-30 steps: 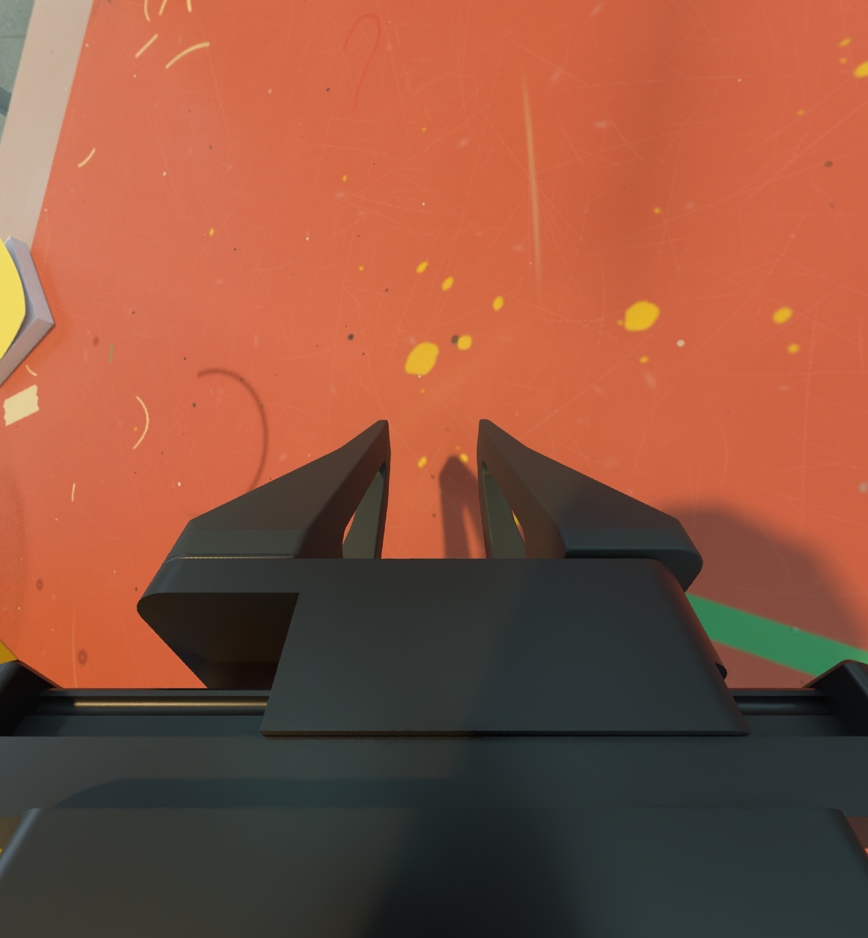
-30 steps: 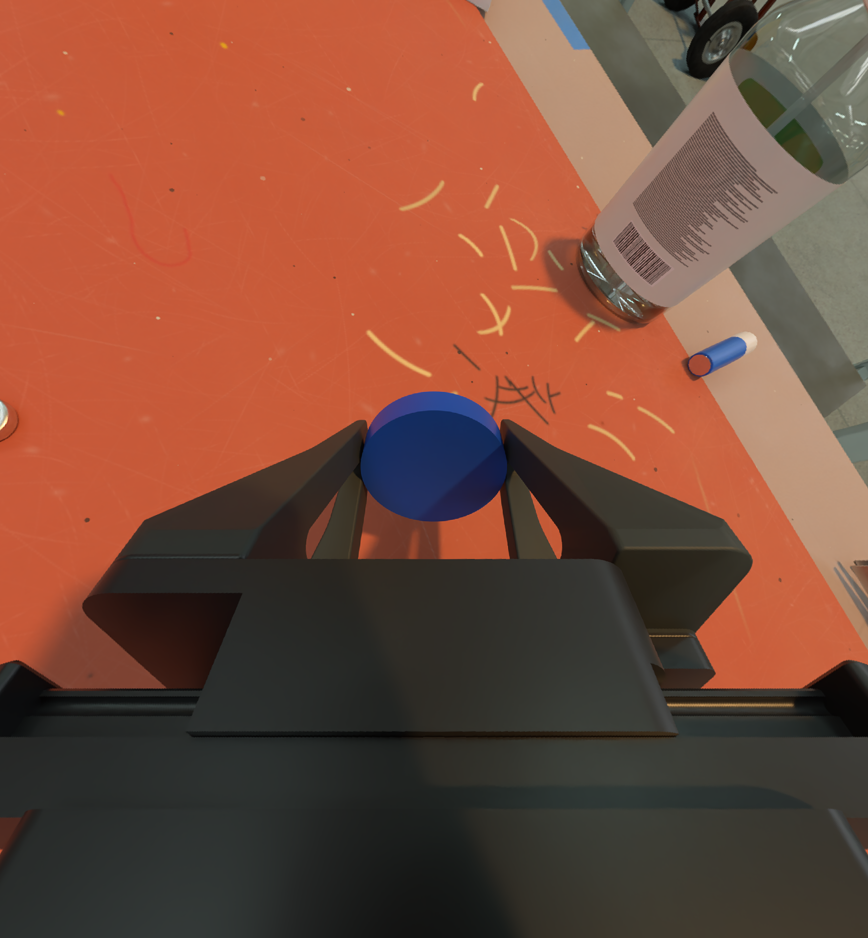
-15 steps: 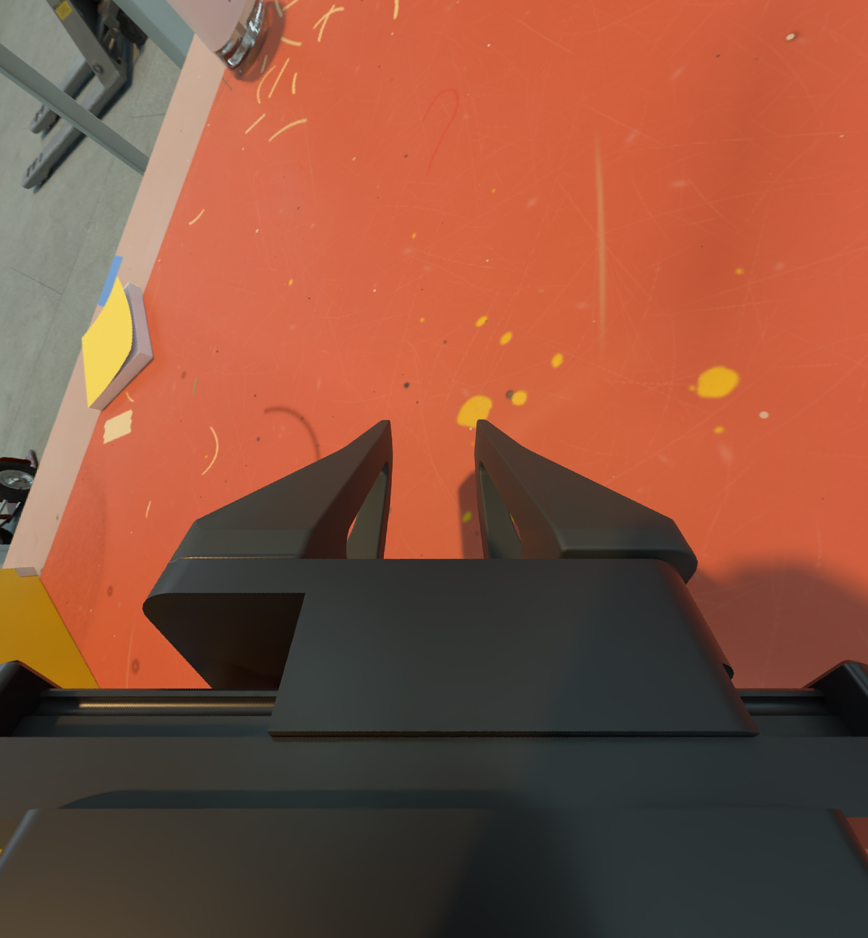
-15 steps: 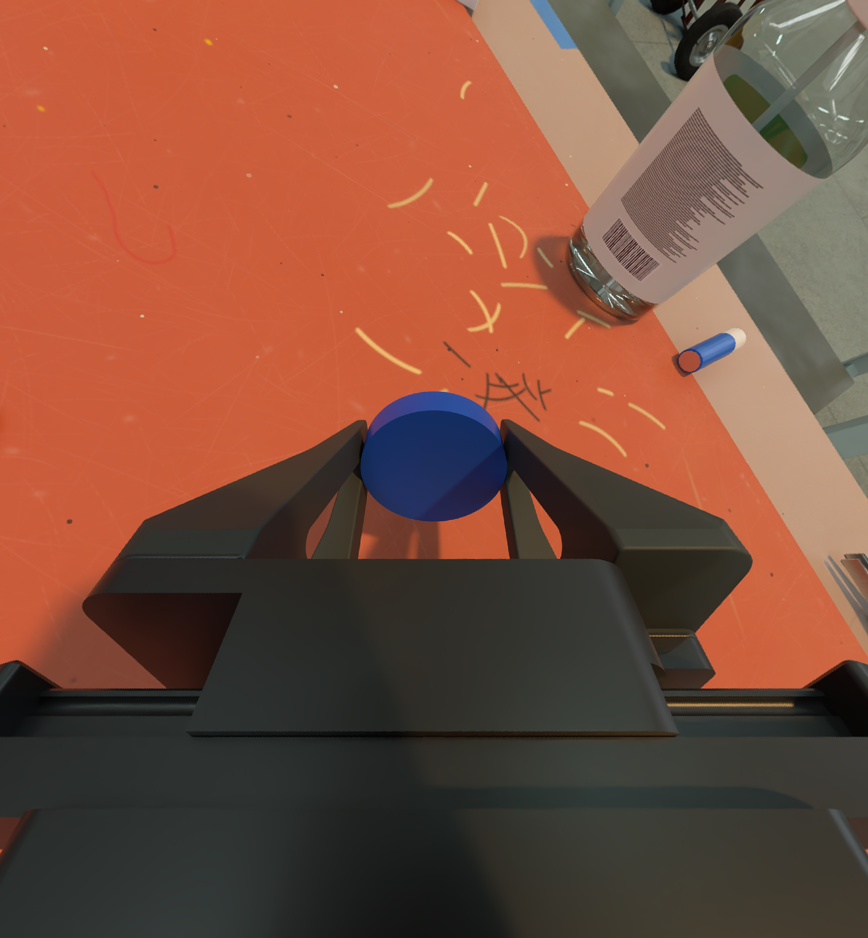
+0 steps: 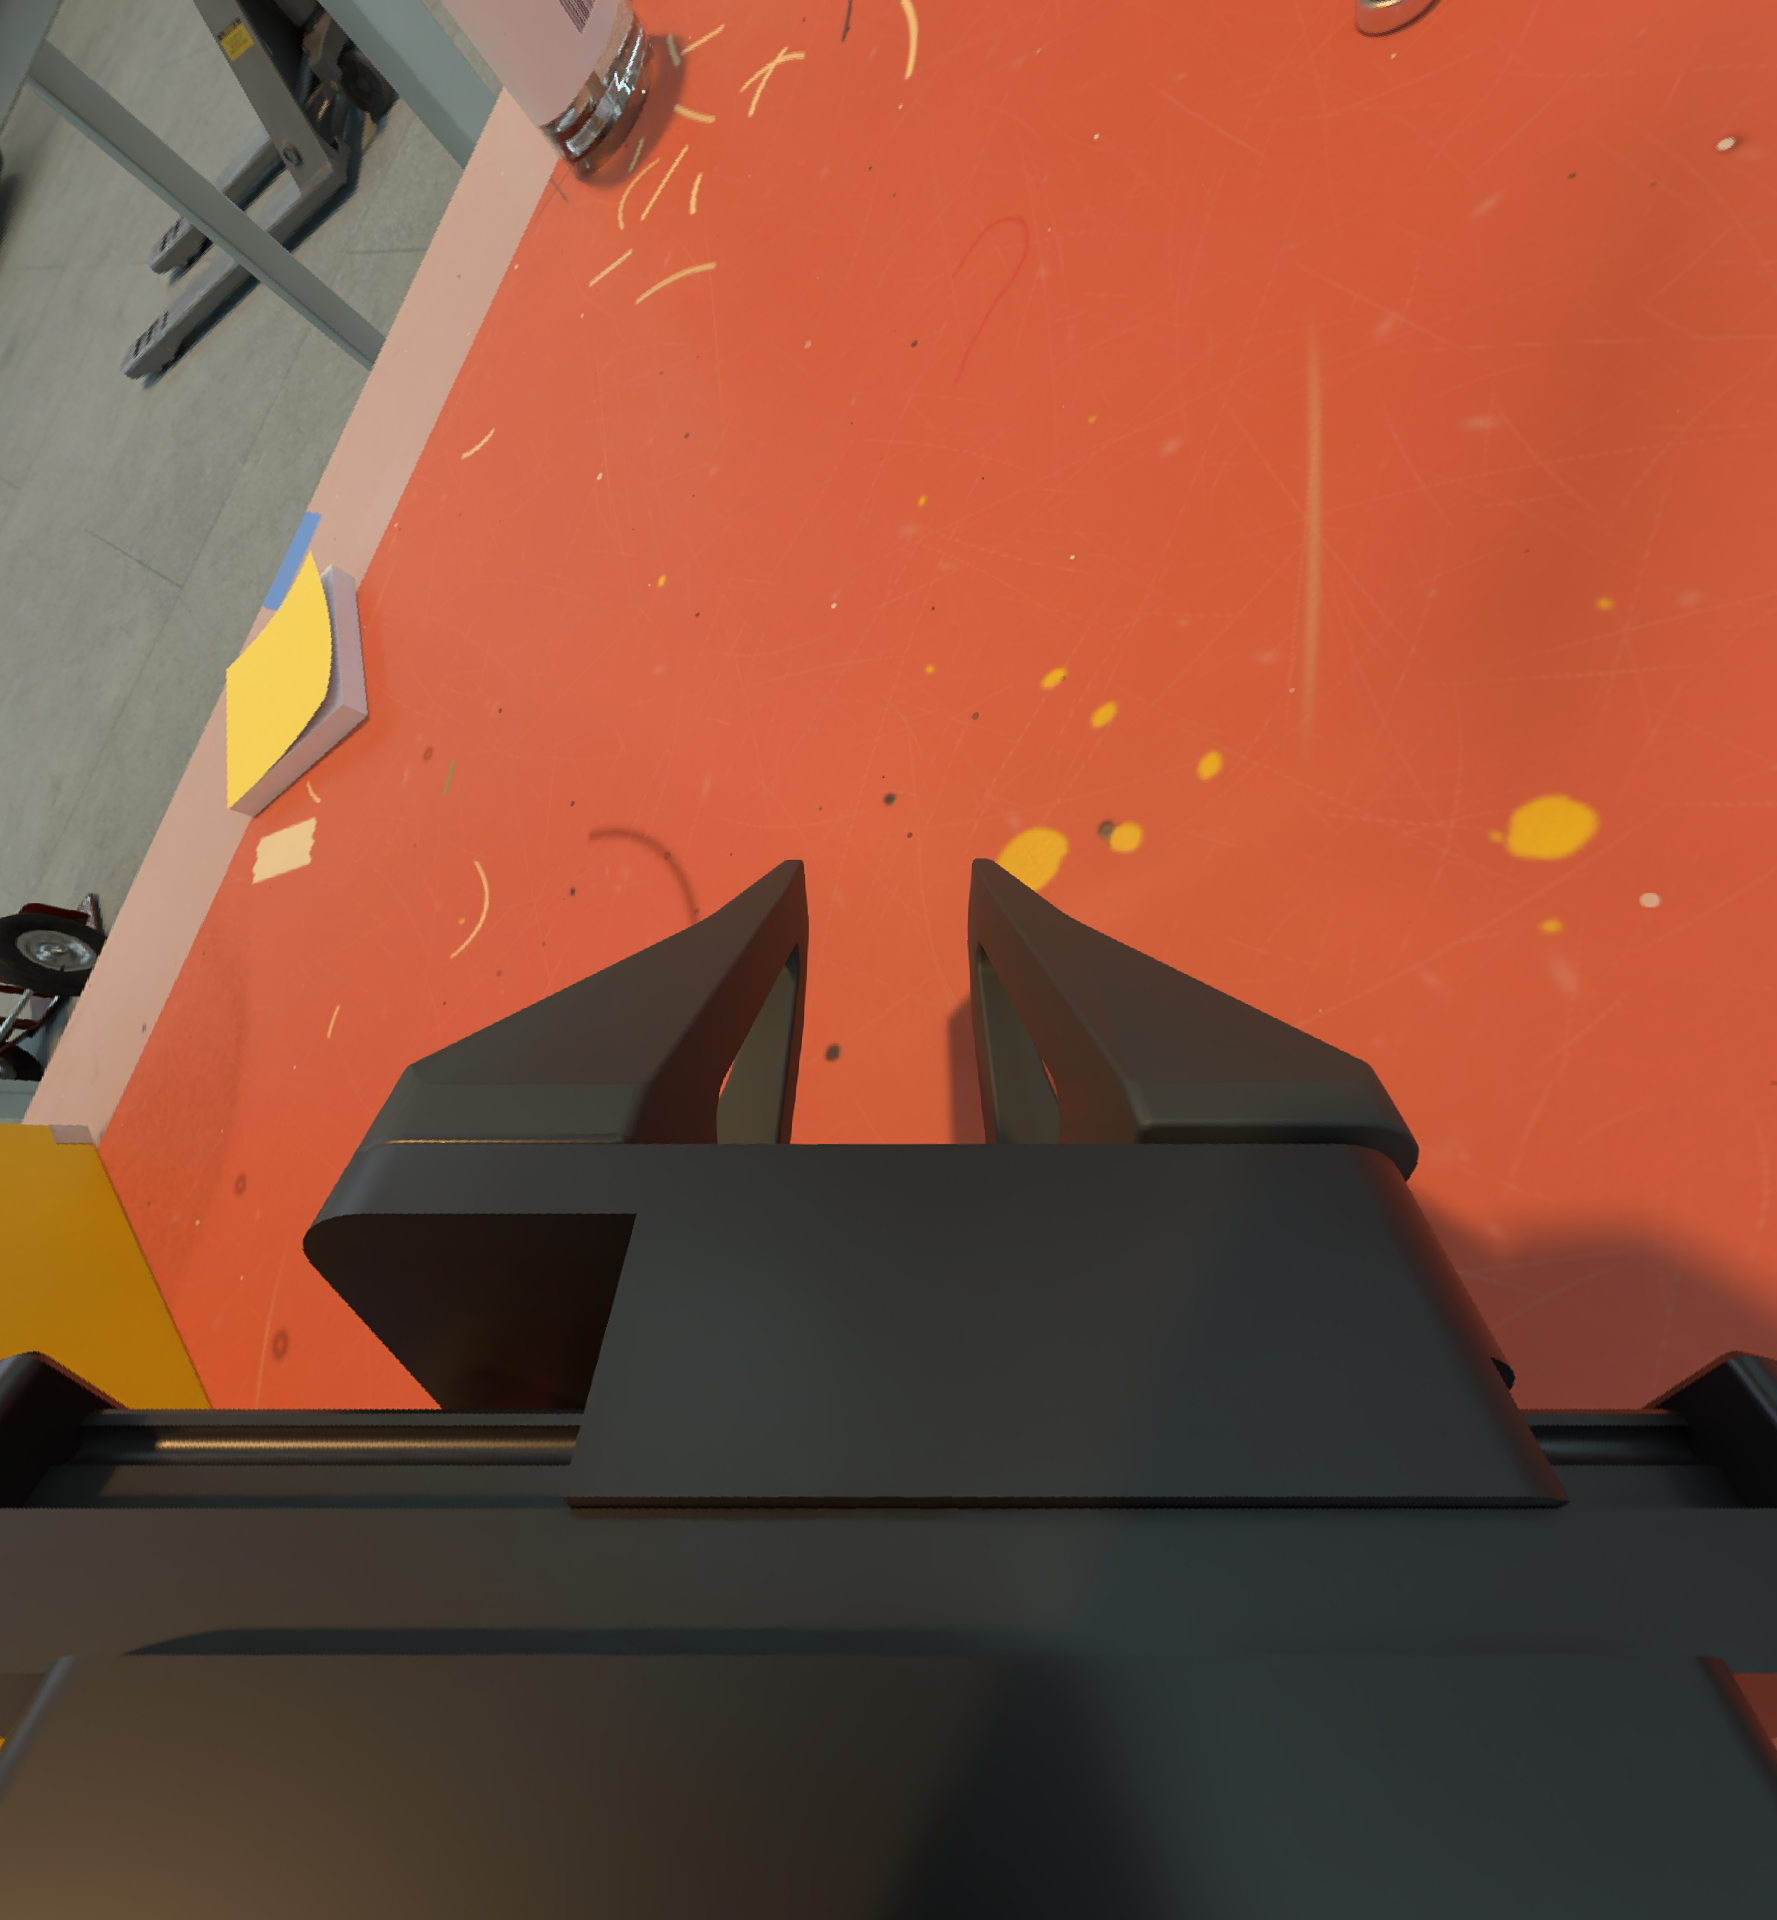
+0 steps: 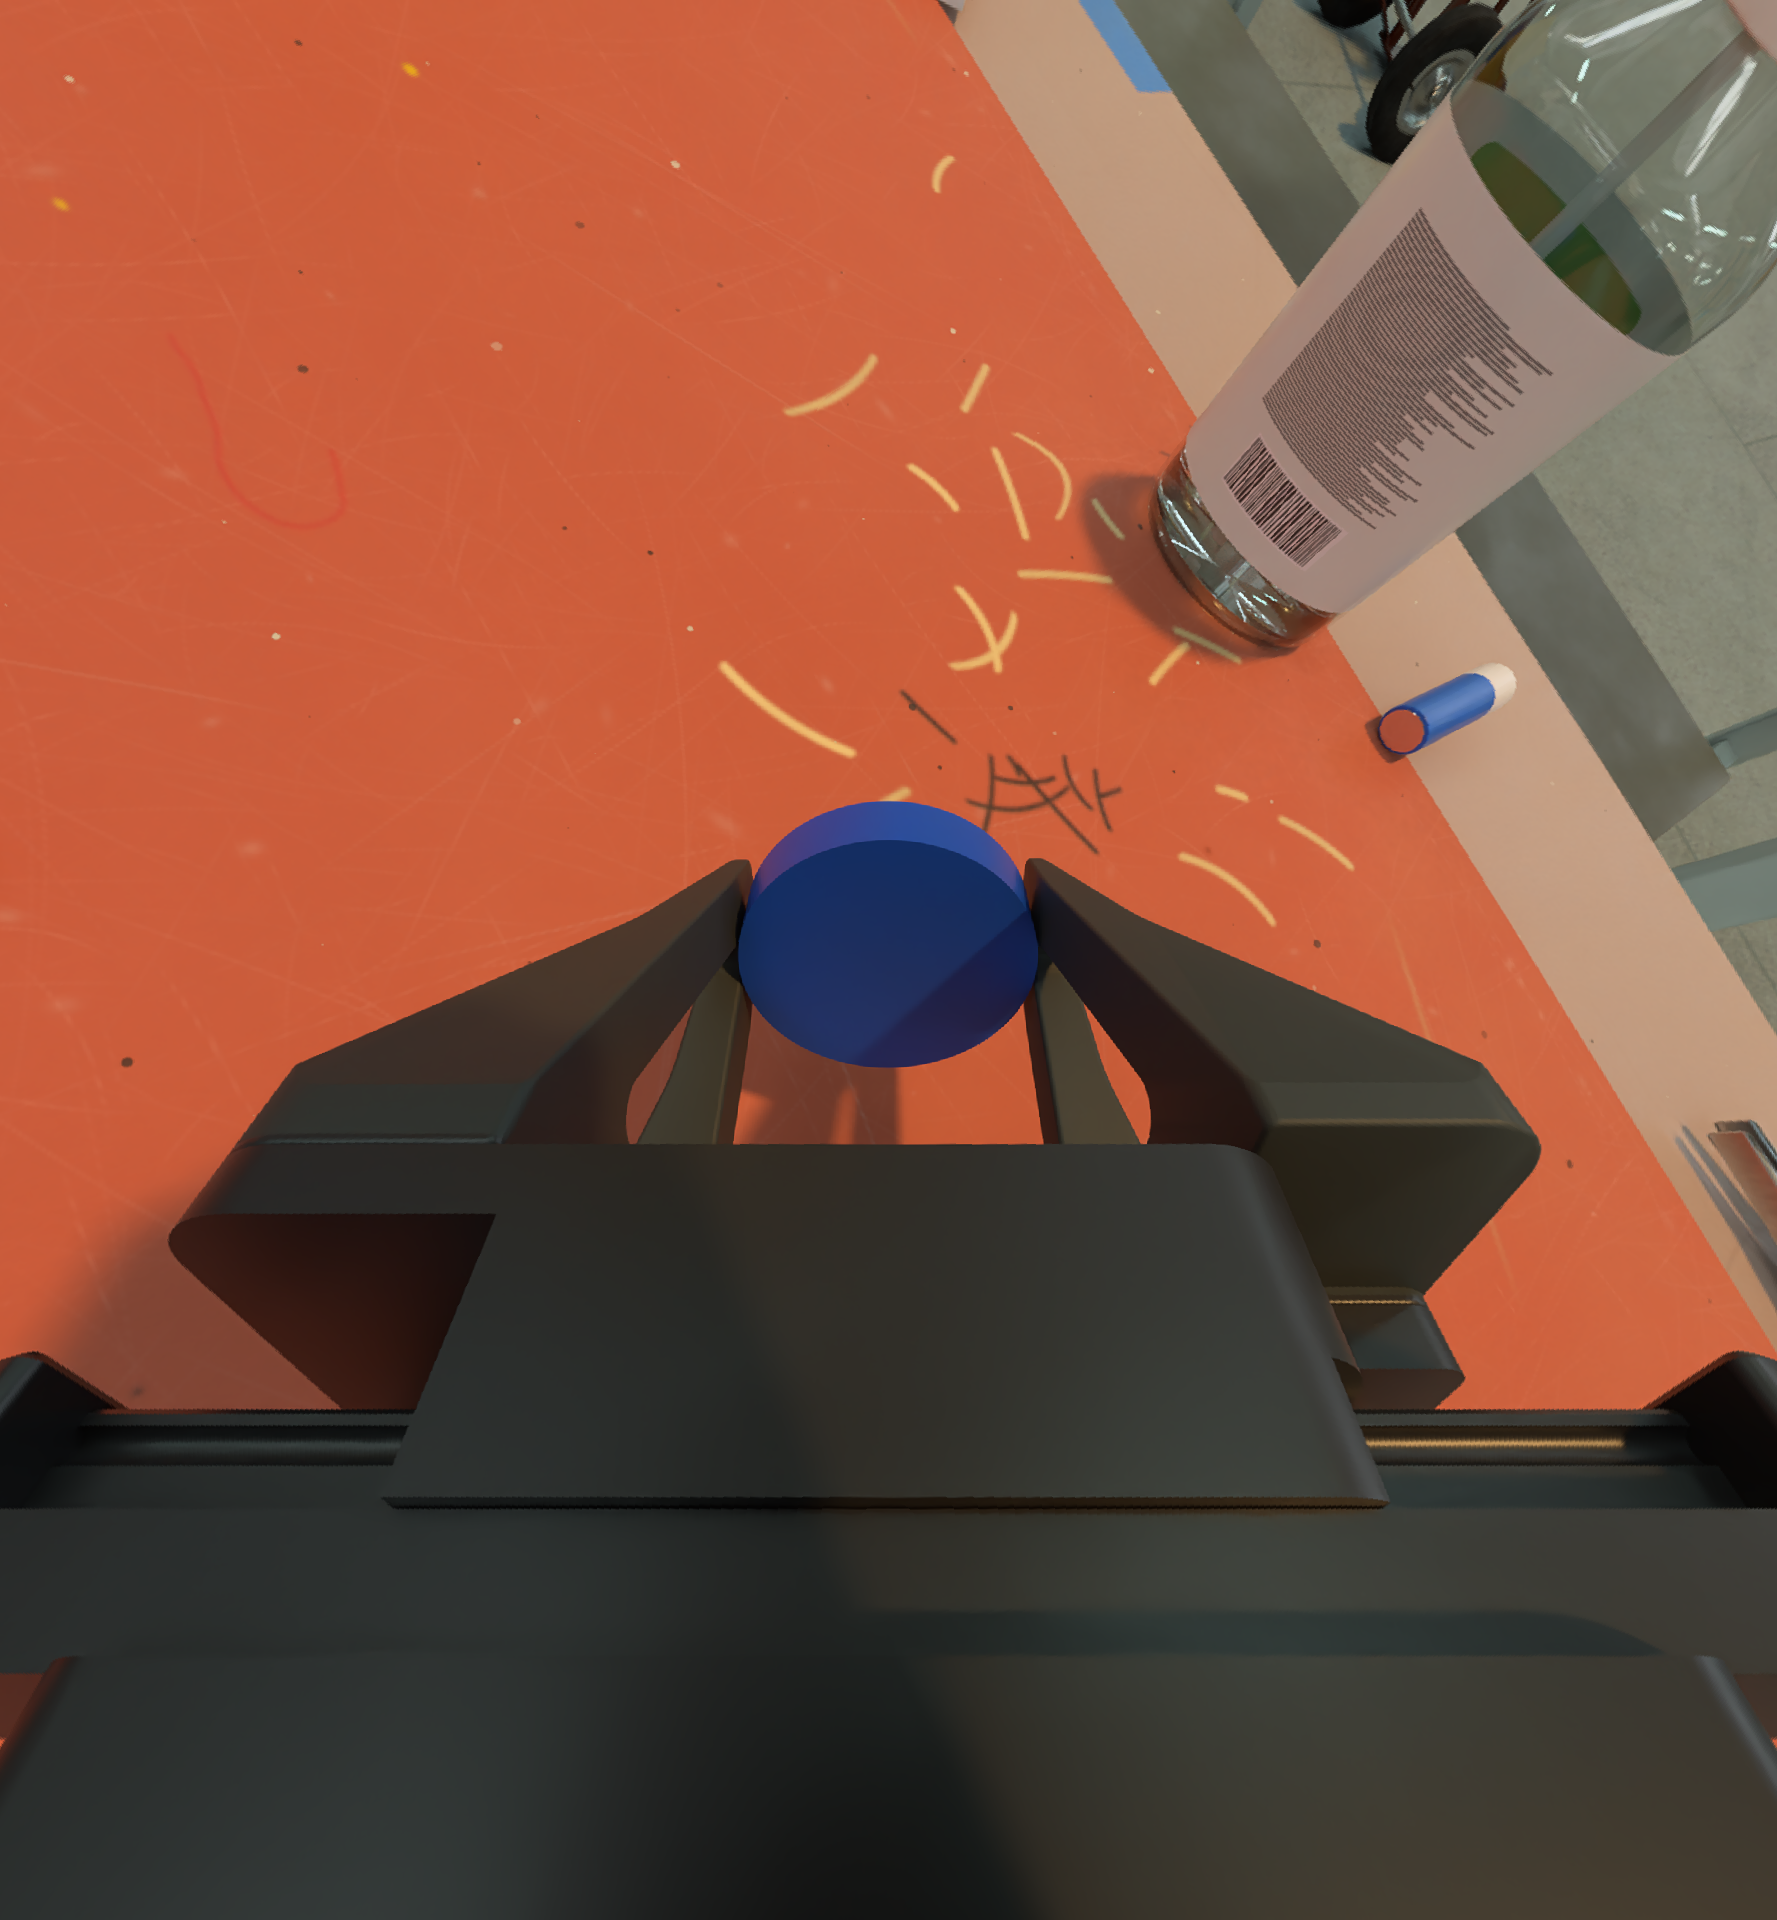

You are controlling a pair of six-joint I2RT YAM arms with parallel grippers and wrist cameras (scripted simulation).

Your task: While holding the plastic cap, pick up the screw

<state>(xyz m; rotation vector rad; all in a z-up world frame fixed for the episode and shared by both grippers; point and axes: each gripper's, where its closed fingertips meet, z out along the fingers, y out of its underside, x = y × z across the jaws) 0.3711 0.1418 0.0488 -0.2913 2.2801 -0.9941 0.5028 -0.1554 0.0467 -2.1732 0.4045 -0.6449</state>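
Two sets: our right jaws squeeze the blue cap (image 6: 886,935), our left jaws stand slightly apart, empty. We see no screw on the desk (image 5: 1175,416), so cannot tell its side.

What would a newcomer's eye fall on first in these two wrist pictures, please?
Most striking is the blue cap, clamped between the right gripper fingers above the orange table. Next is the clear bottle with its pale label, standing at the table's edge on the right, a small blue cylinder lying near it. In the left wrist view the left gripper is open and empty, with a yellow pad at the table's left edge.
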